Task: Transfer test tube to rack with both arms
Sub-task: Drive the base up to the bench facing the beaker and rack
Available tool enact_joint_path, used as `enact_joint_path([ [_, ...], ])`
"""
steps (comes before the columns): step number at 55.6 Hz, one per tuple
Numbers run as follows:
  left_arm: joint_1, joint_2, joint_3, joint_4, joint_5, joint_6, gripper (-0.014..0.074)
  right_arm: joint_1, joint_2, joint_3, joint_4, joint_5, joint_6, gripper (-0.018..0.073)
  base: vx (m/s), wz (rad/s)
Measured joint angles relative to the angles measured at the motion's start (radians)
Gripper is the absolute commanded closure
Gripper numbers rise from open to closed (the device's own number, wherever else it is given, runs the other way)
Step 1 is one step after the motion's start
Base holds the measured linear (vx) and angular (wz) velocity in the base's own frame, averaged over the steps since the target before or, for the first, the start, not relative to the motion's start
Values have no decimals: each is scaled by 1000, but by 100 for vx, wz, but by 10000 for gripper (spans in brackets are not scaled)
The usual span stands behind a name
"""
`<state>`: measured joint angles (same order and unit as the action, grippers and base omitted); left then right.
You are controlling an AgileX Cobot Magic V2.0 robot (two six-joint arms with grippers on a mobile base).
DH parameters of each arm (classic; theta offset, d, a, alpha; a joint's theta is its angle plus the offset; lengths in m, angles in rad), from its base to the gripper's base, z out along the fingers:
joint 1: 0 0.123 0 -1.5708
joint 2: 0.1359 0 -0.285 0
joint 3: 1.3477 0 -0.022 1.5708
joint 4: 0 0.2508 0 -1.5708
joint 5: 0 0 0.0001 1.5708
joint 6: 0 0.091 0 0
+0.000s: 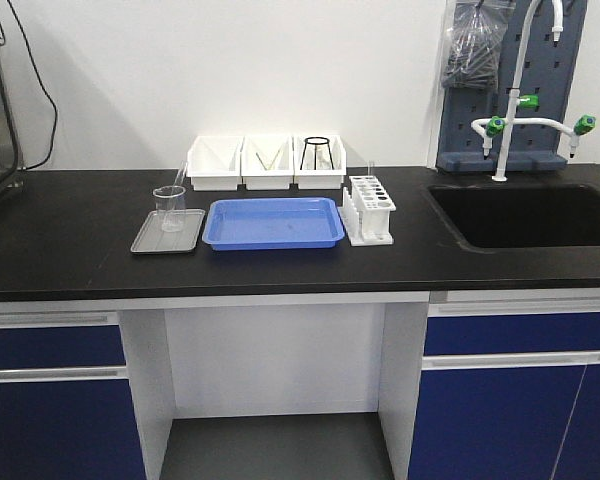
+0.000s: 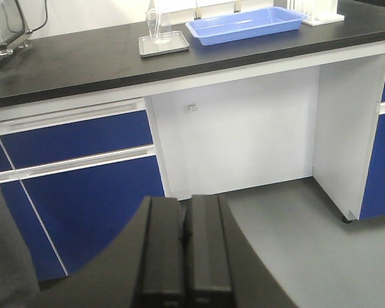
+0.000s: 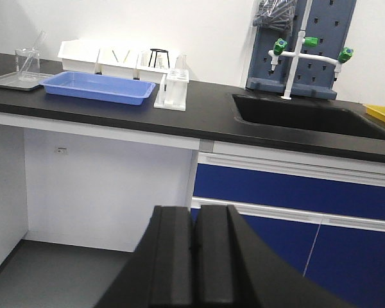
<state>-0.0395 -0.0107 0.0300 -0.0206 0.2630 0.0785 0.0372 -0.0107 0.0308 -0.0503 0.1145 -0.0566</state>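
Black countertop over blue cabinets carries the test tube, leaning in a beaker on a grey tray. The rack stands beside a blue tray, near the sink. The left gripper and right gripper, fingers pressed together and empty, hang low, well apart from the tube.

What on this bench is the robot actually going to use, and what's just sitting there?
For the job: test tube, leaning in the beaker; rack; left gripper and right gripper, both shut.

Just lying about: grey tray, blue tray, three white bins, sink, tap.
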Motion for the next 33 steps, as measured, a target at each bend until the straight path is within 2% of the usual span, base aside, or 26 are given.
enact_joint_path([
  [33,0,0,0,0,0,0,594,0,0,0,0,0,0,571,0,0],
])
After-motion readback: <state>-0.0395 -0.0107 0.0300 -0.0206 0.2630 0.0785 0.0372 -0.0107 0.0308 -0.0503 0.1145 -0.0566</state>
